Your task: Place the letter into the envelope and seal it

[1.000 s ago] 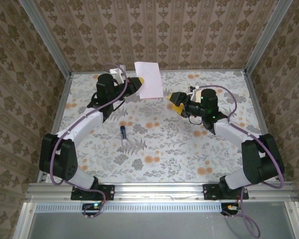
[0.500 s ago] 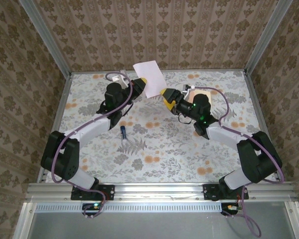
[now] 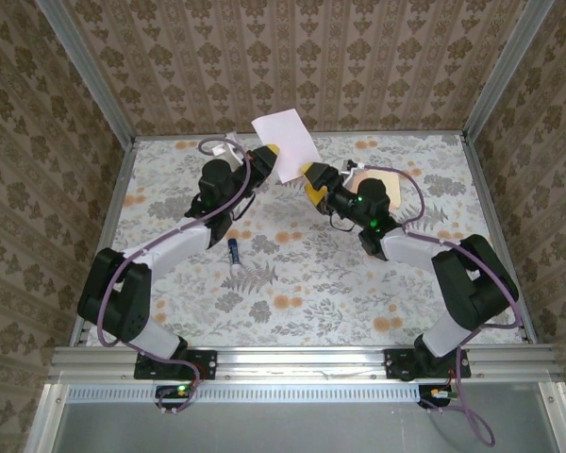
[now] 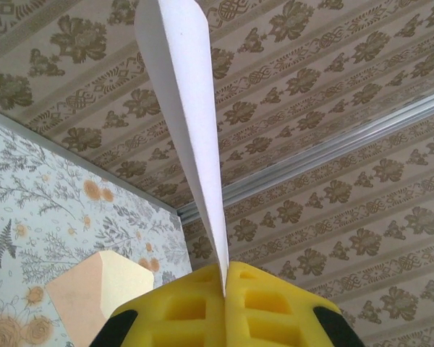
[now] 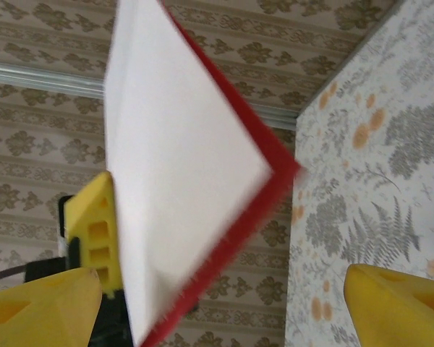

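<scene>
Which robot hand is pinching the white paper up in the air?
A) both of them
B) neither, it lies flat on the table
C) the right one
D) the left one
D: the left gripper is pinched shut on the left edge of the letter and holds it up off the table, while the right gripper stands open next to it.

The top camera looks down from above and behind the arms point(image 3: 170, 247) on the whole table point(image 3: 292, 283); both wrist cameras face up toward the walls point(image 4: 333, 181), very near the raised letter point(image 3: 285, 146), which all three views share.
</scene>
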Action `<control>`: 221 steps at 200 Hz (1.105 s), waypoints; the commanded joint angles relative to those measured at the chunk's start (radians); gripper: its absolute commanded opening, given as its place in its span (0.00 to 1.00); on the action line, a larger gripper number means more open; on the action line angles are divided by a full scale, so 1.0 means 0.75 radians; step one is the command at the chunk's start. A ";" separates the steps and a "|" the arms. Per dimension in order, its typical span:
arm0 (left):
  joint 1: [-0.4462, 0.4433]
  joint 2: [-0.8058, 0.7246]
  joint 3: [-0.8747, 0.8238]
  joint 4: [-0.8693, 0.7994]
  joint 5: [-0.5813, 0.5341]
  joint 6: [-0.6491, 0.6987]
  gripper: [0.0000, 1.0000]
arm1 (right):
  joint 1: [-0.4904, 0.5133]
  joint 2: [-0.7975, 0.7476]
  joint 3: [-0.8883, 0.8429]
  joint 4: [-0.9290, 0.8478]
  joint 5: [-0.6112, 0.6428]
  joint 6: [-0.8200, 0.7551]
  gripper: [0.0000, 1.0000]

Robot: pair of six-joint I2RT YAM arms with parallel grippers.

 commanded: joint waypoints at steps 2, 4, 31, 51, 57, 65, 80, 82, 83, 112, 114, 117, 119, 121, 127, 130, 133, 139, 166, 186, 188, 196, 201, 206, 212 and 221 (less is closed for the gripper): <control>-0.010 -0.020 -0.026 0.072 -0.015 -0.026 0.00 | 0.008 0.050 0.073 0.127 0.047 0.036 0.87; -0.010 -0.021 -0.028 0.074 -0.015 -0.027 0.00 | 0.010 0.055 0.076 0.132 0.047 0.040 0.86; -0.012 -0.012 -0.038 0.110 -0.020 -0.038 0.00 | 0.011 0.117 0.110 0.206 0.049 0.084 0.84; -0.012 -0.004 -0.037 0.128 -0.023 -0.046 0.00 | 0.013 0.148 0.129 0.238 0.052 0.096 0.80; -0.012 -0.004 -0.036 0.128 -0.020 -0.046 0.00 | 0.014 0.152 0.132 0.244 0.050 0.100 0.79; -0.011 -0.004 -0.036 0.131 -0.019 -0.046 0.00 | 0.013 0.157 0.137 0.249 0.052 0.100 0.76; -0.012 -0.003 -0.037 0.131 -0.023 -0.046 0.00 | 0.015 0.164 0.143 0.260 0.052 0.103 0.68; -0.012 -0.001 -0.038 0.132 -0.021 -0.046 0.00 | 0.015 0.162 0.143 0.261 0.052 0.103 0.66; -0.012 -0.001 -0.038 0.132 -0.022 -0.045 0.00 | 0.015 0.163 0.144 0.262 0.052 0.103 0.66; -0.012 0.004 -0.040 0.144 -0.022 -0.050 0.00 | 0.017 0.179 0.145 0.305 0.064 0.118 0.53; -0.012 0.004 -0.039 0.147 -0.020 -0.050 0.00 | 0.017 0.181 0.145 0.308 0.064 0.120 0.53; -0.012 0.006 -0.040 0.147 -0.019 -0.050 0.00 | 0.017 0.182 0.146 0.311 0.061 0.120 0.51; -0.012 0.006 -0.039 0.147 -0.020 -0.050 0.00 | 0.017 0.182 0.148 0.312 0.060 0.121 0.50; -0.012 0.006 -0.040 0.148 -0.021 -0.050 0.00 | 0.017 0.183 0.148 0.314 0.060 0.122 0.49; -0.012 0.008 -0.042 0.147 -0.021 -0.050 0.00 | 0.017 0.187 0.152 0.318 0.057 0.124 0.47; -0.012 0.007 -0.042 0.147 -0.022 -0.050 0.00 | 0.017 0.189 0.153 0.322 0.057 0.128 0.46; -0.012 0.008 -0.043 0.149 -0.021 -0.050 0.00 | 0.017 0.191 0.153 0.326 0.058 0.129 0.46; -0.012 0.008 -0.044 0.149 -0.021 -0.050 0.00 | 0.017 0.193 0.155 0.331 0.059 0.134 0.44; -0.012 0.004 -0.059 0.156 -0.030 -0.048 0.00 | 0.017 0.204 0.160 0.356 0.057 0.144 0.35; -0.008 0.000 -0.067 0.155 -0.034 -0.047 0.00 | 0.017 0.201 0.164 0.357 0.052 0.145 0.28; -0.008 0.000 -0.067 0.155 -0.035 -0.045 0.00 | 0.017 0.199 0.163 0.358 0.052 0.145 0.27; -0.006 0.000 -0.067 0.153 -0.036 -0.044 0.00 | 0.016 0.198 0.163 0.360 0.048 0.144 0.23; -0.004 -0.001 -0.066 0.153 -0.034 -0.044 0.00 | 0.017 0.197 0.163 0.360 0.049 0.143 0.22; -0.003 0.000 -0.067 0.153 -0.034 -0.044 0.00 | 0.017 0.194 0.162 0.360 0.049 0.142 0.20; -0.002 -0.002 -0.066 0.153 -0.034 -0.044 0.00 | 0.017 0.191 0.161 0.359 0.048 0.141 0.17; 0.002 0.000 -0.065 0.151 -0.031 -0.044 0.00 | 0.017 0.189 0.158 0.363 0.052 0.139 0.12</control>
